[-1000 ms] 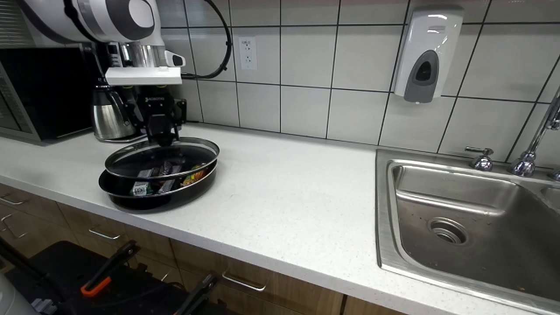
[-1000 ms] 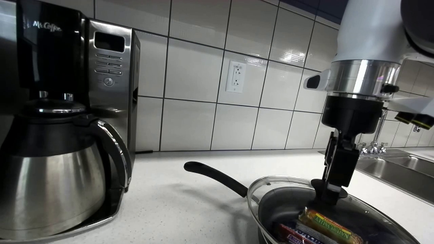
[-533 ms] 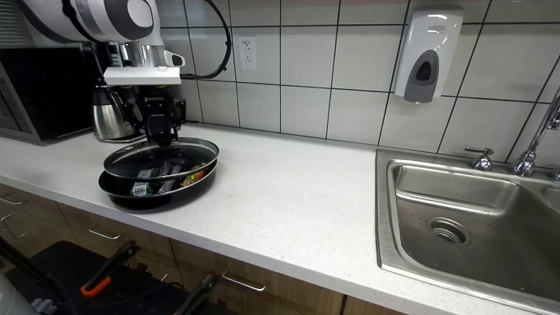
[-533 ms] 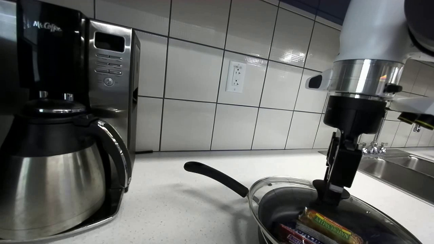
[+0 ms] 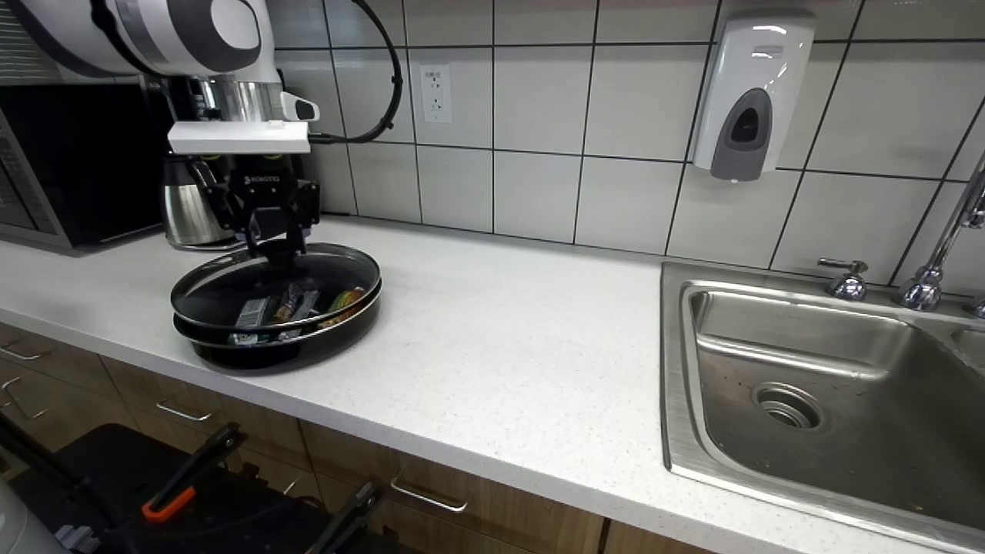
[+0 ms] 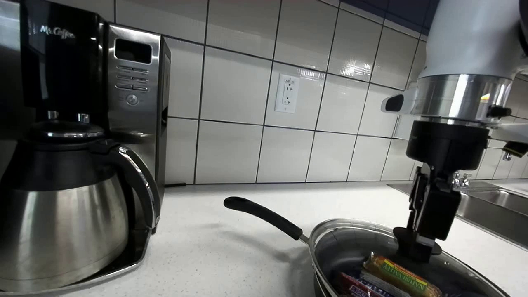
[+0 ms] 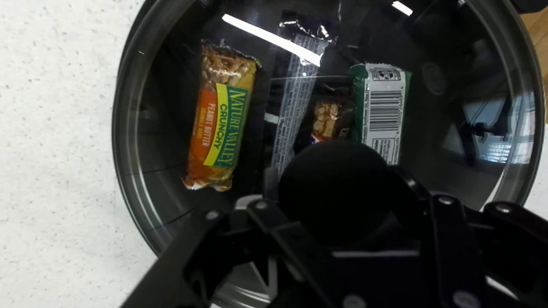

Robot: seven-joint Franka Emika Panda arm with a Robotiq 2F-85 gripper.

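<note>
My gripper [image 5: 278, 248] is shut on the black knob [image 7: 334, 179] of a glass lid [image 5: 219, 288], with a finger at either side of the knob in the wrist view. The lid has a metal rim and lies over a black frying pan [image 5: 308, 354], slightly off-centre in an exterior view. Whether its rim rests all round on the pan cannot be told. Through the glass show a Nature Valley bar [image 7: 220, 124], a grey-backed wrapper [image 7: 295, 102], a small nut bar [image 7: 326, 119] and a green-edged bar [image 7: 382, 111]. The knob hides part of these.
The pan's handle [image 6: 264, 214] points toward the tiled wall. A coffee maker's steel carafe [image 6: 66, 231] and a dark microwave [image 5: 85, 161] stand beside the pan. Farther along the white counter [image 5: 500, 346] is a steel sink [image 5: 800, 346]; a soap dispenser [image 5: 754, 92] hangs above.
My gripper and the lid have shifted together, leftward and slightly down in an exterior view, and the lid now covers more of the pan. The gripper also looks slightly turned. The pan has not moved.
</note>
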